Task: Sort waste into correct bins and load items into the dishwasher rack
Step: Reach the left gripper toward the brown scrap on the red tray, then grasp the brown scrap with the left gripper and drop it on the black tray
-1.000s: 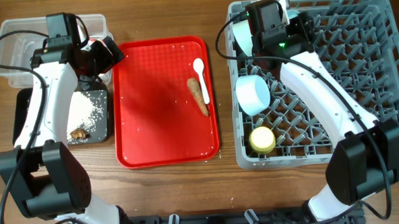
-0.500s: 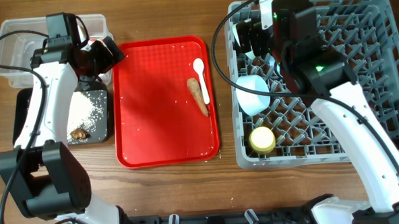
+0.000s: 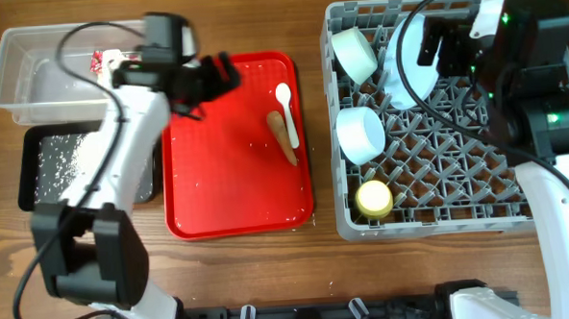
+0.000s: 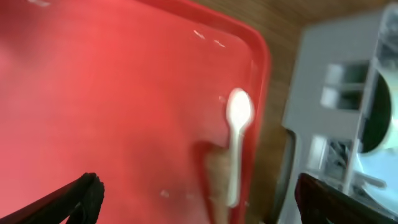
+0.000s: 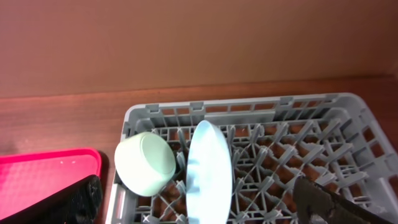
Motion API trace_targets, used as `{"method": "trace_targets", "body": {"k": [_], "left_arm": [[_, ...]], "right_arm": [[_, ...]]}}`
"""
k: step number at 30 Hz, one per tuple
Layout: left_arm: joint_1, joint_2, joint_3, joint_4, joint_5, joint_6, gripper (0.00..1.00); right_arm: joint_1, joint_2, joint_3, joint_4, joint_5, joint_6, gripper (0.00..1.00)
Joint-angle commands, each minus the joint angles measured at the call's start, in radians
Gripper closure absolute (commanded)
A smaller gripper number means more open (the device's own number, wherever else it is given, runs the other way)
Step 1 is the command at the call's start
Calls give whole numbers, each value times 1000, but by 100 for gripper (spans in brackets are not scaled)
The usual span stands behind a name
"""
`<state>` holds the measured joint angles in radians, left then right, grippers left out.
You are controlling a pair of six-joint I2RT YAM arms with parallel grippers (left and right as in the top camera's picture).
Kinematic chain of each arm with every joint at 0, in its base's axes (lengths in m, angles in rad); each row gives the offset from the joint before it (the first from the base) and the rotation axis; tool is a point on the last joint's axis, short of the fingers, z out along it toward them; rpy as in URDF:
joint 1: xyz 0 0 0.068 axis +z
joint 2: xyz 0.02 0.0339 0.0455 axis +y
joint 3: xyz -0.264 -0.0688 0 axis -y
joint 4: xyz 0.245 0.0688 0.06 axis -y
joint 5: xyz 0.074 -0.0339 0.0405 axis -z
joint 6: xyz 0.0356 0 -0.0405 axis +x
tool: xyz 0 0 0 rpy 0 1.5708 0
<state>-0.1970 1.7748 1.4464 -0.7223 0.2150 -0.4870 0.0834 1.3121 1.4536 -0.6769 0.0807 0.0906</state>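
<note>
Your left tool [image 3: 216, 81], jaws wide and empty over the red tray [image 3: 200, 216], is the nearer one: the carrot-like stick [image 3: 284, 137] lies to its right beside the white spoon [image 3: 284, 100], long axis running near-to-far.

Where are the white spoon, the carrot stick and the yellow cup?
white spoon [image 4: 236, 152], left wrist view, middle of the handle.
carrot stick [image 3: 284, 140], overhead view, mid-length of the stick.
yellow cup [image 3: 374, 199], overhead view, centre of its top.
</note>
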Motion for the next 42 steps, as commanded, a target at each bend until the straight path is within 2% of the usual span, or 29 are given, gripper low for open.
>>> {"method": "trace_targets", "body": {"k": [1, 4, 10, 15, 18, 21, 23, 25, 27, 32, 35, 42], "left_arm": [[-96, 55, 11, 14, -166, -88, 0], [-169, 134, 11, 48, -172, -84, 0], [-255, 269, 11, 76, -172, 43, 1], [-266, 300, 11, 22, -137, 72, 19], [-266, 319, 11, -15, -137, 91, 18], [-266, 327, 11, -18, -137, 91, 34], [-266, 327, 11, -14, -137, 91, 49], [-266, 327, 11, -14, -137, 91, 58], [-266, 327, 11, -14, -137, 91, 62], [-266, 327, 18, -14, -137, 87, 82], [-262, 310, 64, -59, -138, 87, 92], [-156, 144, 200, -189, -147, 90, 94]], "right_arm": [[-2, 35, 6, -8, -31, 18, 0], [-2, 47, 6, -19, -31, 18, 0], [-2, 53, 6, -27, -31, 17, 0], [-2, 53, 6, -27, -31, 17, 0], [-2, 53, 6, -24, -31, 18, 0], [-2, 53, 6, -24, -31, 18, 0], [-2, 53, 6, -25, -31, 18, 0], [-2, 53, 6, -28, -31, 18, 0], [-2, 53, 6, -28, -31, 18, 0], [-2, 53, 6, -28, -31, 17, 0], [-2, 53, 6, -28, -31, 17, 0], [-2, 53, 6, -28, -31, 17, 0]]}}
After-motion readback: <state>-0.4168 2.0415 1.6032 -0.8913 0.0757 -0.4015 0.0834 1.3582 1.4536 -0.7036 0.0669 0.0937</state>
